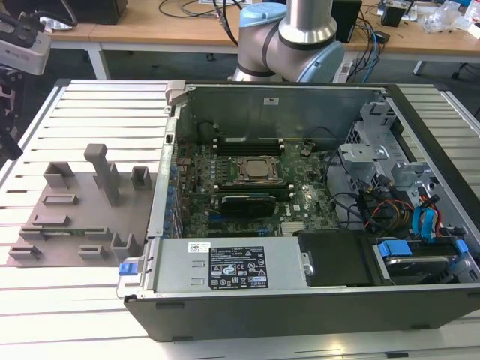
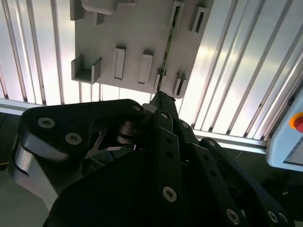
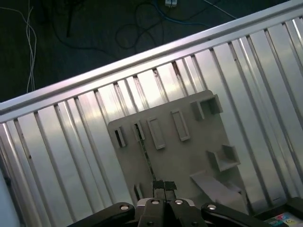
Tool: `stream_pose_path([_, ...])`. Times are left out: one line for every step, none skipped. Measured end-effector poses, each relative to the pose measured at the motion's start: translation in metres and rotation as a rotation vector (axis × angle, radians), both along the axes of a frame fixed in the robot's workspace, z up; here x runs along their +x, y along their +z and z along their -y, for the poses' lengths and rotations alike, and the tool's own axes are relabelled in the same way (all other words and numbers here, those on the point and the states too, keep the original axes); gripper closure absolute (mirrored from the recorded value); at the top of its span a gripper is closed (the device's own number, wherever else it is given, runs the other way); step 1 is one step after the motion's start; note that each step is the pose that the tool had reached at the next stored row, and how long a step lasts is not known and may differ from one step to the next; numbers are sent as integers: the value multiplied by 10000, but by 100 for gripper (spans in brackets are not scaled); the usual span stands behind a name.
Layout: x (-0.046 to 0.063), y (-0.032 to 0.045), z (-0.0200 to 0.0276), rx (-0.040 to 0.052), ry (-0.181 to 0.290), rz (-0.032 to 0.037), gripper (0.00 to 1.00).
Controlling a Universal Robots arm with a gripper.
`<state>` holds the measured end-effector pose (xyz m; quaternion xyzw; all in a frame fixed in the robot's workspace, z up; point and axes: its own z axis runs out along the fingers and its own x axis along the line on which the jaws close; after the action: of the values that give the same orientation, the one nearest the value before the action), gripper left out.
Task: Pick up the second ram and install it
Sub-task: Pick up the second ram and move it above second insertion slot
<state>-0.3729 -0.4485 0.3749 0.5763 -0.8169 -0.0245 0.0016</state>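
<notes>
On the exterior view's left, lower-left of frame: one grey holder plate (image 1: 90, 217) on the slatted bench (image 1: 90, 112). Centre of frame: one open computer case (image 1: 300, 311), lid off, board exposed.

In the first wrist view I'm looking down on that plate. The second ram (image 3: 146, 156) stands on edge in its end slots. I count one stick, with two plain slab blocks (image 3: 156, 132) just beside it. One hand (image 3: 164, 185), fingers pressed together and pinching nothing, hangs over one end of the stick, apart from it by the look.

My read on risk: the stick is thin and on edge, so a hand going down unspread would land on its top edge. An off-centre or skewed pinch could cock it in the slots or let it slip.
</notes>
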Motion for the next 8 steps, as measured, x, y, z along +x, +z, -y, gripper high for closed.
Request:
stream_pose_path([0,0,0,0,121,0,90])
stream_pose_path([0,0,0,0,223,0,90])
stream_pose_path([0,0,0,0,332,0,90])
stream_pose_path([0,0,0,0,407,0,90])
stream_pose_path([0,0,0,-1,490,0,90])
stream_pose_path([0,0,0,0,670,0,90])
stream_pose_path([0,0,0,0,842,-1,90])
stream_pose_path([0,0,0,0,987,1,90])
